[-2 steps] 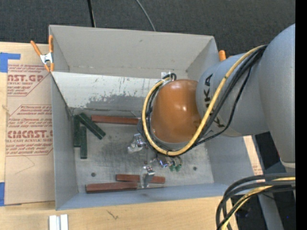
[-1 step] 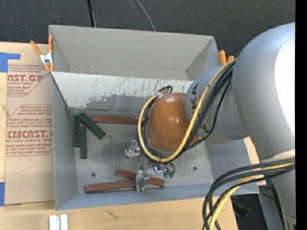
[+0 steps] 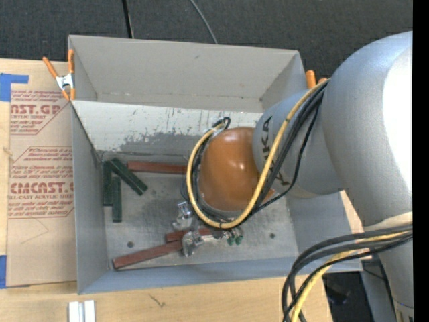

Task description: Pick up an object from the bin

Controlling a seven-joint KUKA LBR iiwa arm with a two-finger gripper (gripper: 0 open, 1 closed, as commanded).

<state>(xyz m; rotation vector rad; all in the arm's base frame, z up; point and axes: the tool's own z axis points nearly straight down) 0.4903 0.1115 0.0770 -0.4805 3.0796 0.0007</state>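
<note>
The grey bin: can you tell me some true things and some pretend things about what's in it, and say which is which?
1. The claw hangs over one end of a long reddish-brown flat stick at the front of the grey metal bin. True.
2. The dark green angled pieces lie on the right side of the bin in this view. False: they lie on its left side.
3. A second reddish-brown stick lies along the back of the bin's floor. True.
4. The claw touches the dark green angled pieces. False: they lie apart from it, across the floor.
</note>
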